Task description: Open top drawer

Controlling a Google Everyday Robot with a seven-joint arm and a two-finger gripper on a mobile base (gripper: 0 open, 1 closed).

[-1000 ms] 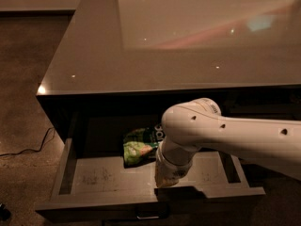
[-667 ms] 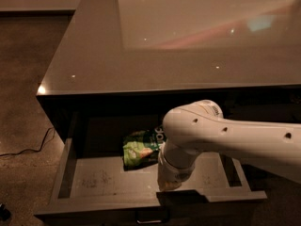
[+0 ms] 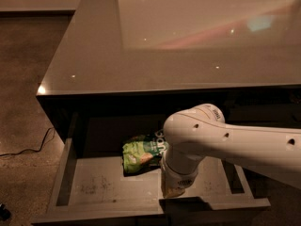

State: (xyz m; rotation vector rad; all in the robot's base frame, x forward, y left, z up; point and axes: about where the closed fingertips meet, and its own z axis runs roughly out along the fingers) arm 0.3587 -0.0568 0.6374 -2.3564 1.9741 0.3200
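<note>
The top drawer (image 3: 94, 188) stands pulled well out of the dark cabinet. Its grey side walls and scuffed grey floor show. Its front edge runs along the bottom of the view, and the handle is hidden. My gripper (image 3: 178, 192) hangs from the white arm (image 3: 221, 140) that reaches in from the right. It sits at the middle of the drawer's front edge, with its tip down behind the front panel. A green snack bag (image 3: 138, 153) lies on the drawer floor just left of the wrist.
A glossy grey countertop (image 3: 164, 46) covers the cabinet above the drawer. A dark cable (image 3: 28, 149) trails over the speckled floor (image 3: 23, 79) at the left. Another dark cabinet front (image 3: 263, 107) shows at the right behind the arm.
The drawer has slid further out towards the camera, showing more of its floor. The arm and gripper have moved the same way with its front edge.
</note>
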